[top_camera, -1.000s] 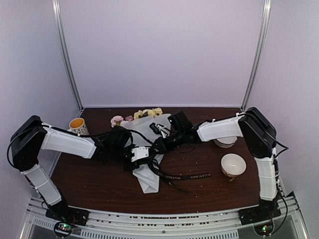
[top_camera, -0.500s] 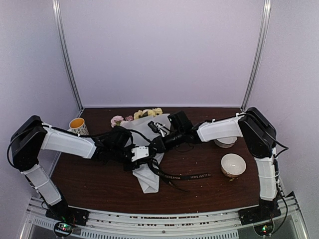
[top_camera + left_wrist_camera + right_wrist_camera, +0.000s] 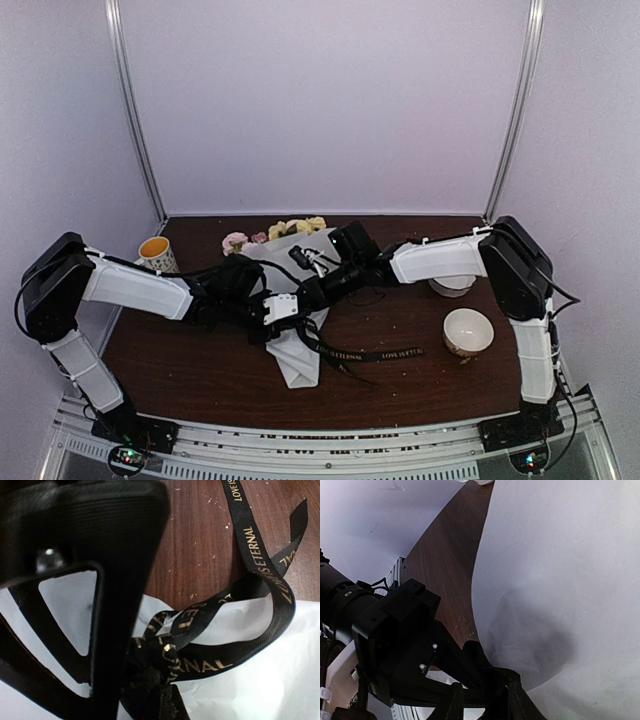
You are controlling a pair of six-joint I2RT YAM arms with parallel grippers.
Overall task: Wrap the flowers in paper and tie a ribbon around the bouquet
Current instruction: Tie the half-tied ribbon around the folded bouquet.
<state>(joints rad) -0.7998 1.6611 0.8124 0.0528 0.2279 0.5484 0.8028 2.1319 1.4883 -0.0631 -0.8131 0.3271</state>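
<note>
**Bouquet wrapped and knotted; the tie seems close to finished**

The bouquet is seen lying on the dark wooden table, narrow end toward the arms. The flowers are shown at the far, wide end. Wrapping is judged done: the paper is closed into a cone.

The ribbon, black with gold lettering, is passed over the cone and gathered into a knot. Its loose tails are trailed over the table to the right.

The left gripper is pressed together, with the knot just beside its fingers. Whether a strand is pinched cannot be told.

Of the right gripper, only dark tips are shown at the bottom edge of its own view. Whether they are parted or gripping cannot be told.

Snugging the knot and letting go are judged to be what is left.
</note>
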